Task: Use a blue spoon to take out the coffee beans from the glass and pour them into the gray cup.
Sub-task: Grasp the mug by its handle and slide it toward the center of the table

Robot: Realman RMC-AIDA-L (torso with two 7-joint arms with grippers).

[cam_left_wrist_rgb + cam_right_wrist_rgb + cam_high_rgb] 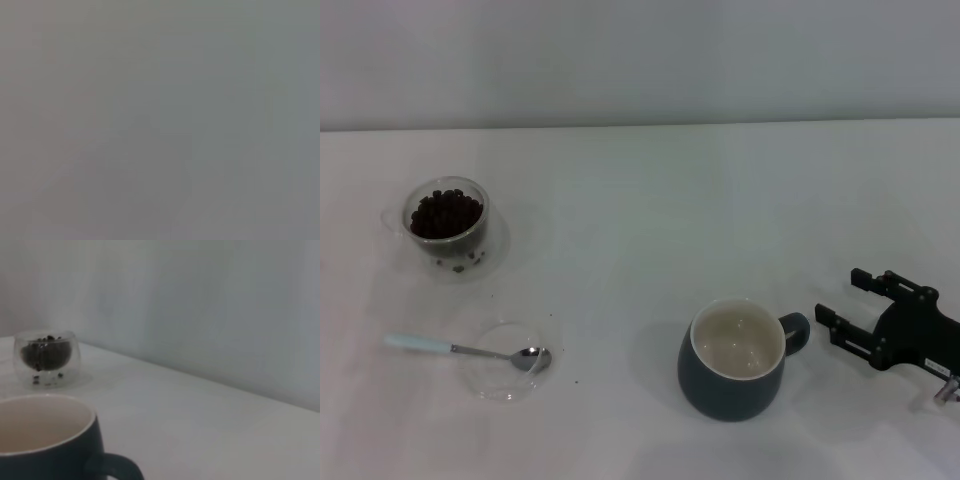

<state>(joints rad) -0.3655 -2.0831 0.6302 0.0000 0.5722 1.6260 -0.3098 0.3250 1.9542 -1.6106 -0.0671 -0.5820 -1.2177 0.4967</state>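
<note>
The glass (447,228) stands at the far left of the table and holds a heap of coffee beans (445,212). The blue spoon (460,349) lies across a shallow clear dish (506,362), its bowl over the dish. The gray cup (733,360) stands right of centre, its handle pointing right. My right gripper (845,298) is open and empty, just right of that handle. The right wrist view shows the cup (50,440) close by, with the glass (47,359) and beans (44,351) behind it. My left gripper is out of view.
A few crumbs lie on the white table (650,220) beside the dish. A pale wall (640,60) runs along the table's far edge. The left wrist view shows only plain grey.
</note>
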